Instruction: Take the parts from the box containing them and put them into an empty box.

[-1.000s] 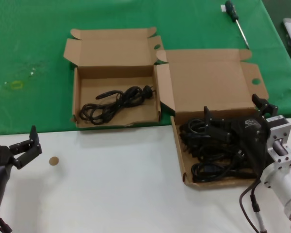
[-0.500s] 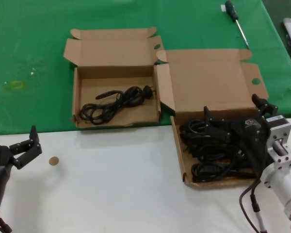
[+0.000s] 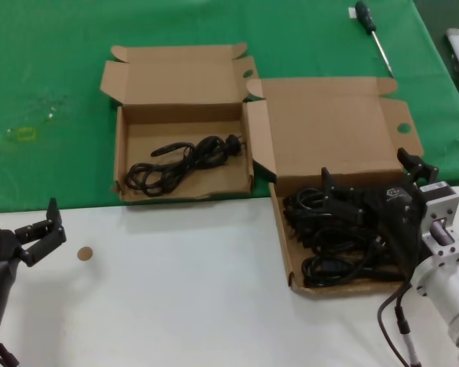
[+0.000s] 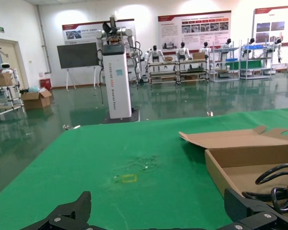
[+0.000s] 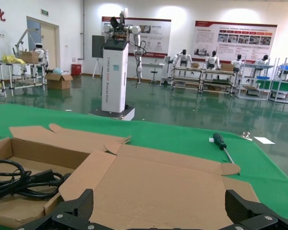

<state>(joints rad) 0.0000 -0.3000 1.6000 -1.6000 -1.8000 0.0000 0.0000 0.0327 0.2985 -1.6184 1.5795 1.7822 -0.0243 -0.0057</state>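
Note:
The wider cardboard box (image 3: 284, 252) lies at the right with its lid (image 5: 173, 187) folded back, and several black cord bundles (image 3: 333, 245) fill its tray. My right gripper (image 3: 365, 170) hovers open over the back of that tray, nothing between its fingers (image 5: 159, 203). The smaller box (image 3: 121, 153) sits farther left on the green cloth and holds one looped cord bundle (image 3: 180, 160), also visible in the left wrist view (image 4: 278, 187). My left gripper (image 3: 37, 223) stands open and idle above the white table's near left corner (image 4: 158, 206).
A screwdriver (image 3: 371, 27) lies on the green cloth (image 3: 46, 92) at the far right. A small brown disc (image 3: 84, 253) rests on the white table (image 3: 176, 306) near my left gripper. A faint yellow mark (image 3: 27, 134) shows on the cloth at left.

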